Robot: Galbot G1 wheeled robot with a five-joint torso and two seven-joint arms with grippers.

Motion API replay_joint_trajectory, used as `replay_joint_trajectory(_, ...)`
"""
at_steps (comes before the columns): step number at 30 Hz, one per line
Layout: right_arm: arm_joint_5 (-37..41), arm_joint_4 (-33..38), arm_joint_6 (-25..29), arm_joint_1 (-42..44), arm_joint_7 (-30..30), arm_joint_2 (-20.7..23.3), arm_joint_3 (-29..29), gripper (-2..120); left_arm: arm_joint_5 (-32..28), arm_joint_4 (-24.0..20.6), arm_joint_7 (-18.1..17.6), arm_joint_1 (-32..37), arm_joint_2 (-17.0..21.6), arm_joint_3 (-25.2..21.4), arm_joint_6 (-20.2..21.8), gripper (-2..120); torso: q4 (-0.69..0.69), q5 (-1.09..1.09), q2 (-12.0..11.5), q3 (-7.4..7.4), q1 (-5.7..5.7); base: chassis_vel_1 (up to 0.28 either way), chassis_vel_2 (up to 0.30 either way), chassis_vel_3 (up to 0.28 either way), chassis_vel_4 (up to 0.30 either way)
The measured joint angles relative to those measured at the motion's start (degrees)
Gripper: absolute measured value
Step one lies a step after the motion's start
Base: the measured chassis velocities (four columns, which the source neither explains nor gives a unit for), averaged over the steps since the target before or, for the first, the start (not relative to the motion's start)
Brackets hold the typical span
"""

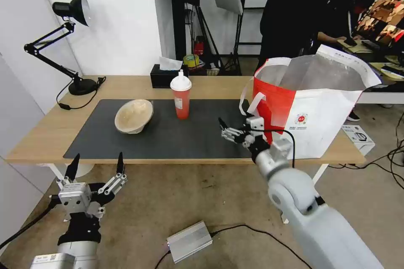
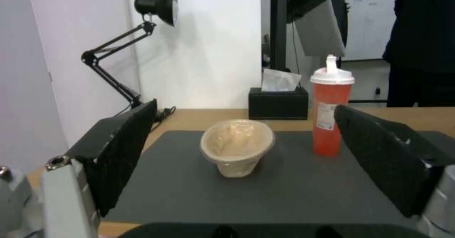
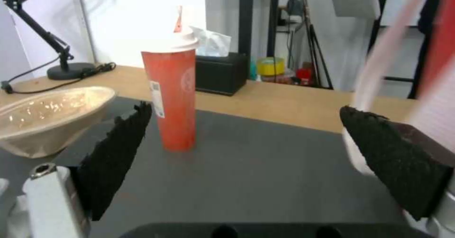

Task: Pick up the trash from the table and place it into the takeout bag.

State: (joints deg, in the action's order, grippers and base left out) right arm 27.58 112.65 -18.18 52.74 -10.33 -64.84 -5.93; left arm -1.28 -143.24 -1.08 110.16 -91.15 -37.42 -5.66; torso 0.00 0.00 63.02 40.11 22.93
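Right pincer (image 1: 229, 129) released, empty, over the mat's (image 1: 168, 134) bare stretch beside the takeout bag (image 1: 311, 109). Left pincer (image 1: 97, 163) released, in front of the bench (image 1: 54, 130) edge. Cup (image 1: 181, 97) upright; pulp bowl (image 1: 134, 116) tilted nearby.

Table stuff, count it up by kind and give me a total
Bowls: 1, the pulp bowl
Cups: 1, the red cup
Bags: 1, the takeout bag
Lamps: 1, the lamp
Tissue boxes: 1, the tissue box
Mats: 1, the mat
Total: 6
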Motion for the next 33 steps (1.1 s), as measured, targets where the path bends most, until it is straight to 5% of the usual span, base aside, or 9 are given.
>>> replay_joint_trajectory(33, -0.3, -24.0, 0.5, -19.0, 2.7, -11.9, 11.6, 100, -0.1, 0.0, -0.1, 0.0, 0.0, -0.7, 0.0, 100, 0.00, -0.01, 0.0, -0.01, -0.01, 0.000, 0.000, 0.000, 0.000)
